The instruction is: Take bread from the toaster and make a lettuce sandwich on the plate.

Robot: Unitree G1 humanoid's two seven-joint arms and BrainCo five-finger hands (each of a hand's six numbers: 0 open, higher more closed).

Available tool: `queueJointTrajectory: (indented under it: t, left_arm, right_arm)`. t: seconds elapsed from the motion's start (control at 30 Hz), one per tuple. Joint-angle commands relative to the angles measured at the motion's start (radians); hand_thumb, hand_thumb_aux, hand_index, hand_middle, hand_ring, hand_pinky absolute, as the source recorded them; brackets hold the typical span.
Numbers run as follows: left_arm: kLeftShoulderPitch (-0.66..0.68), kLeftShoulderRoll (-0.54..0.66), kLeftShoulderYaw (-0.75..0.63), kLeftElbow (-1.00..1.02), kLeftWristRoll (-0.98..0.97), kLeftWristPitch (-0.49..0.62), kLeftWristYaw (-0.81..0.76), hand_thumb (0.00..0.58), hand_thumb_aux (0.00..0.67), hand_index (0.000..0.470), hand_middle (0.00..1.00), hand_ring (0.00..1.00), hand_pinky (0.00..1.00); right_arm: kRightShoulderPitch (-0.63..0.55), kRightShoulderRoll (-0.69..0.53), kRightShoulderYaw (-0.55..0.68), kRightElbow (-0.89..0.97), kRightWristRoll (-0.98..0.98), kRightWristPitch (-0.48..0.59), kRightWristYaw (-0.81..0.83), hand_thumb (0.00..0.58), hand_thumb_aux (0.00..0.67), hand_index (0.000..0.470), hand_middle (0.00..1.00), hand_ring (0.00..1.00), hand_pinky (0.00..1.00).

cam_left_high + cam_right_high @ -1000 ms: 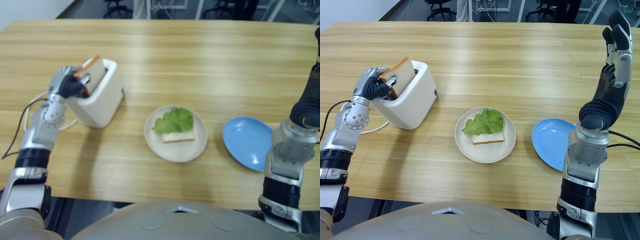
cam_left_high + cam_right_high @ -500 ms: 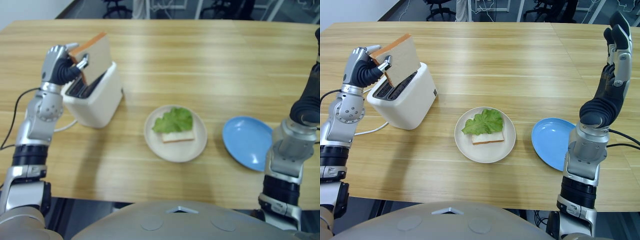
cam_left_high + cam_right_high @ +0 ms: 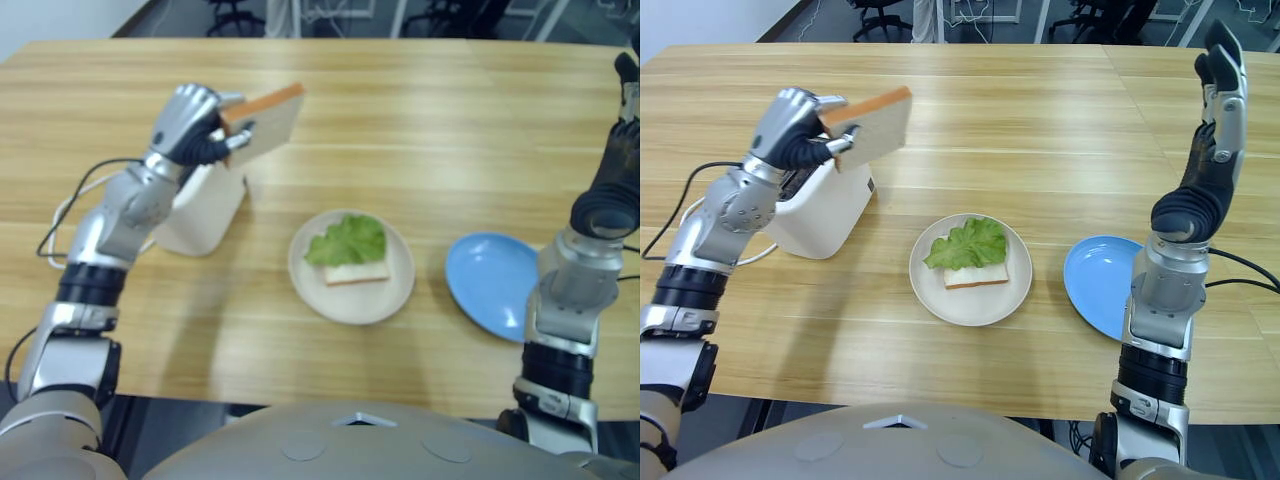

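One bread slice [image 3: 878, 130] in left hand [image 3: 790, 126]

Left hand [image 3: 790, 127] raised, clenched on bread [image 3: 878, 126], elbow bent, right hand [image 3: 1216, 105] upright and uncurled, forearm vertical

Toaster [image 3: 828, 210] left, plate [image 3: 940, 300] centre with lettuce [image 3: 965, 243] on bread [image 3: 976, 276], second plate [image 3: 1098, 290] right, slice [image 3: 876, 126] above toaster

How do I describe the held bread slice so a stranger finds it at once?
On the wooden table, find the white toaster at the left. Just above it the left hand grips a bread slice in the air; the other slice lies on the cream plate under lettuce.
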Motion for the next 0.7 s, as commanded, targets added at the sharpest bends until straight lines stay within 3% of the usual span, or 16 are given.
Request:
queueJointTrajectory:
  t: [0.03,0.37,0.7]
  left_arm:
    - [-0.058,-0.043,-0.09,0.123,0.102,-0.067,0.069,0.58,0.67,0.46,1.0,1.0,1.0]
    - [-0.16,-0.175,-0.3,0.364,0.324,-0.233,0.382,0.58,0.67,0.46,1.0,1.0,1.0]
    - [-0.21,-0.222,-0.489,0.521,0.532,-0.223,0.767,0.58,0.67,0.46,1.0,1.0,1.0]
  right_arm:
    - [-0.013,-0.008,0.022,0.025,-0.019,0.004,0.011,0.0,0.0,0.0,0.0,0.0,0.0]
    - [-0.047,-0.076,0.182,0.191,-0.112,0.062,0.12,0.0,0.0,0.0,0.0,0.0,0.0]
    - [-0.124,-0.231,0.361,0.427,-0.221,0.172,0.282,0.0,0.0,0.0,0.0,0.0,0.0]
